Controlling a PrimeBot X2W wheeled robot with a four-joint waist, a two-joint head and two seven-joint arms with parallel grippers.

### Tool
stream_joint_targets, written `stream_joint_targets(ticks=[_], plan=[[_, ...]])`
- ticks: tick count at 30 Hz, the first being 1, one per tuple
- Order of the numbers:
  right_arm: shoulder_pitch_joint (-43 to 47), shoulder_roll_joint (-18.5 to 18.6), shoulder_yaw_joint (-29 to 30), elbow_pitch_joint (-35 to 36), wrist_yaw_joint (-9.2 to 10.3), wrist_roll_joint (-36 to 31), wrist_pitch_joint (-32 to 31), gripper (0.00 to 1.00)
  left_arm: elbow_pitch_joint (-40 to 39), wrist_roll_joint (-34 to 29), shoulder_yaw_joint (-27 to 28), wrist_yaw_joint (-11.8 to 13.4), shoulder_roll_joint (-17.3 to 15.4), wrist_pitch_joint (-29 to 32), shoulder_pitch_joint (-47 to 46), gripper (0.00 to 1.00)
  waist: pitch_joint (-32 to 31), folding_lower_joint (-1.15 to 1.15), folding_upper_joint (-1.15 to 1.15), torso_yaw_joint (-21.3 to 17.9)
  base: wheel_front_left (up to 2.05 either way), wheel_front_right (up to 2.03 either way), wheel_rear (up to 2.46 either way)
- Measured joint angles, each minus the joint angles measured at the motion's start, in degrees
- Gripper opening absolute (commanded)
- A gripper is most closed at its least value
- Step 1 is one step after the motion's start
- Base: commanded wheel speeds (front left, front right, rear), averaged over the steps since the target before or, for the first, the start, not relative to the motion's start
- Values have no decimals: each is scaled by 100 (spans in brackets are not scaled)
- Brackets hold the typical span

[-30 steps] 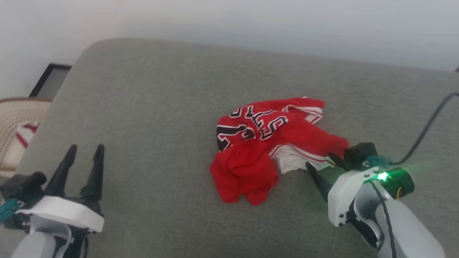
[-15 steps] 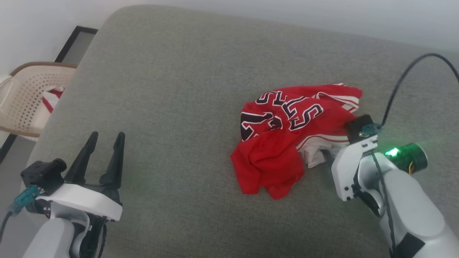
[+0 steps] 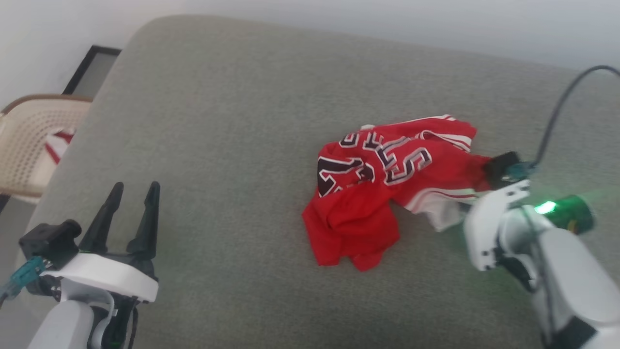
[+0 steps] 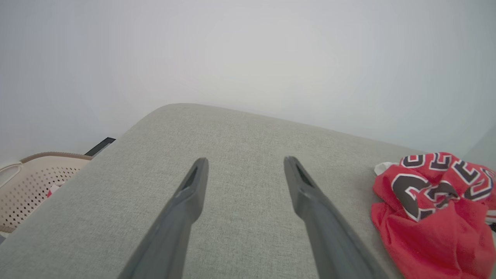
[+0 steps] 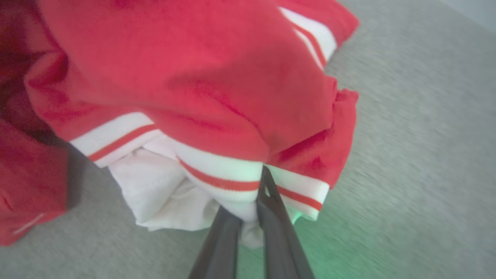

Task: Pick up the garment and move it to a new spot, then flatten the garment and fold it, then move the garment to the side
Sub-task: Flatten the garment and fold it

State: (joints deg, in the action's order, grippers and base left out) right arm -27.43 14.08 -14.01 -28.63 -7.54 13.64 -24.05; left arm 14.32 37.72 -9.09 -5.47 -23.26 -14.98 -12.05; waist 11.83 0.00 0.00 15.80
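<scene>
Grey cushion (image 3: 218, 121) with the garment (image 3: 382, 189) crumpled on it, right of centre. It is well apart from the left gripper (image 3: 136, 189), which is at near left.

Head view:
- The whole heap shows, with the dark white-outlined letters and numbers face up across its far part.
- A plain red lump lies nearest, and white sleeve fabric sits at the near-right edge.
- The right arm's fingertips are hidden behind its white housing and the cloth.
- A green light (image 3: 545, 207) glows on the wrist, and a dark cable (image 3: 557, 111) arcs away to the far right.

Right wrist view:
- This fills in the grip. The right gripper (image 5: 248, 201) has both dark fingers pressed together, clamped on the white-and-red striped trim and the white fabric under it.
- Red cloth is bunched just beyond, and the picture is somewhat blurred.

Left wrist view:
- The left fingers are spread wide over bare cushion, touching nothing.
- The garment sits at the far right edge with its lettering visible.
- A beige perforated basket (image 4: 35, 182) is at the left edge, off the cushion.

The head view also shows a red-and-white striped cloth (image 3: 55, 145) inside the basket.

The heap's long axis runs diagonally, from the red lump at near left to a striped edge at far right. The pinched trim sticks out towards the right arm.
</scene>
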Motion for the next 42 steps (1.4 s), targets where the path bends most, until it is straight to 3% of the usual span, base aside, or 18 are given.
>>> stream_joint_targets(ticks=[8,13,23,24,25,26,33,42], plan=[[647,868,581,1146,2,465,-814,0,-182,-12,108,58,-135,2,208,100,-214,0,0,-405,0,0,0],[1074,1262,1059,1505,3,610,-1139,0,-225,9,98,59,-185,36,243,100,-277,0,0,-569,0,0,0],[1096,929,1170,745,5,889,-1149,0,-129,78,-41,8,-220,207,118,100,-236,0,0,-617,0,0,0],[1029,871,1180,637,8,912,-1121,16,-118,99,-65,0,-219,246,105,100,-241,0,0,-619,0,0,0],[972,854,1161,537,7,896,-1107,47,-104,119,-98,-20,-220,300,77,100,-249,0,0,-619,0,0,0],[917,831,1171,439,7,899,-1067,100,-91,119,-134,-21,-233,377,34,100,-259,0,0,-622,0,0,0],[711,709,1150,222,7,921,-1125,100,-197,259,-205,-34,-413,956,-142,100,-405,0,0,-779,0,0,0],[754,647,1113,1167,7,947,-667,100,-684,512,-328,27,-721,2068,-599,100,-574,0,0,-1279,0,0,0]])
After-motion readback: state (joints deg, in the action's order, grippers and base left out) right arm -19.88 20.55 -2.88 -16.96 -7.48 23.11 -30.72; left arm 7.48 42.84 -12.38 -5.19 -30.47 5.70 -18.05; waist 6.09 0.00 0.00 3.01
